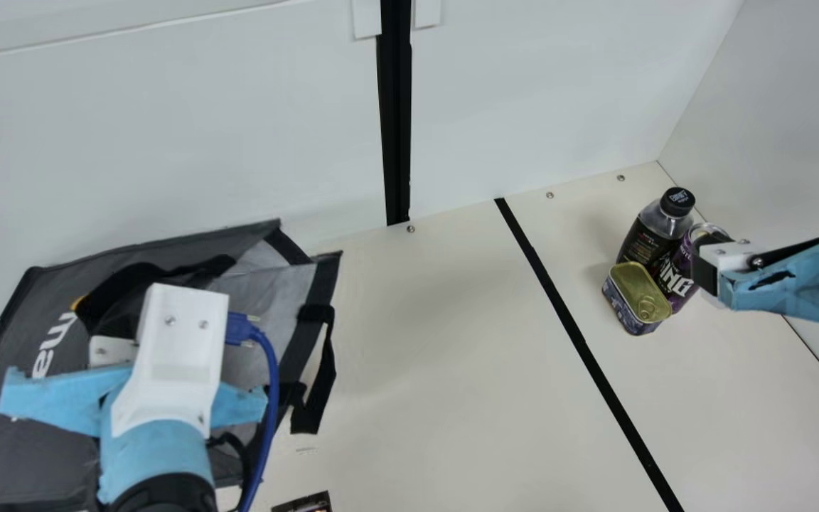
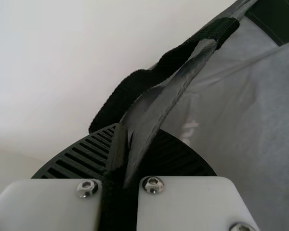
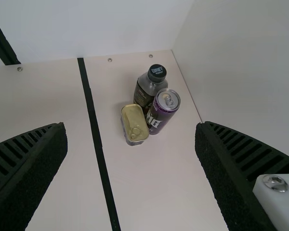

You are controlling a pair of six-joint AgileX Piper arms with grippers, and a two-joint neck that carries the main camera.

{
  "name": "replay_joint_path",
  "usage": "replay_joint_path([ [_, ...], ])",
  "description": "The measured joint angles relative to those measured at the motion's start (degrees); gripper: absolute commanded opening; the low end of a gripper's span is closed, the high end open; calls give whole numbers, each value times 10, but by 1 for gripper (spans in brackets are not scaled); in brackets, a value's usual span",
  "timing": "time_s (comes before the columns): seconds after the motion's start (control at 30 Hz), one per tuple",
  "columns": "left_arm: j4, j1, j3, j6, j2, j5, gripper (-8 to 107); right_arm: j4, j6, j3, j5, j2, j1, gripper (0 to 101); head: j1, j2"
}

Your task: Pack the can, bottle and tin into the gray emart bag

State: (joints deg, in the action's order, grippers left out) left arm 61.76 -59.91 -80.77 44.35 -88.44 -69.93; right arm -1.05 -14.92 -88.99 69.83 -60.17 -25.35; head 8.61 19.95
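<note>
A black strip [image 1: 589, 355] crosses the cream worktop [image 1: 452, 370], round silvery screws [image 1: 411, 229] dotting its far edge. An upright black band [image 1: 397, 128] divides white panels [image 1: 523, 92]. A dark, cut-off object [image 1: 306, 504] lies nearest the camera.

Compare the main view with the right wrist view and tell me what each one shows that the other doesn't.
The main view adds the gray emart bag with its dark straps, the left arm above it, and the blue cable beside that arm. The right wrist view adds the space between the ribbed fingers of the right tool, which stand wide apart. Both share the bottle, the can and the tin, grouped close together, plus the black strip along the table.
</note>
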Motion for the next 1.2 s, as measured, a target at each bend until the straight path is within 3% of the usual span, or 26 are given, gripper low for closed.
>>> replay_joint_path([
  [0.5, -129, -25, -46, 11, -1, 0, 10, 0, 0, 0, 0, 0, 0, 91, 1, 0],
  [1.2, -277, 43, -11, 0, 16, 119, 10, 0, 0, 0, 0, 0, 0, 91, 1, 0],
])
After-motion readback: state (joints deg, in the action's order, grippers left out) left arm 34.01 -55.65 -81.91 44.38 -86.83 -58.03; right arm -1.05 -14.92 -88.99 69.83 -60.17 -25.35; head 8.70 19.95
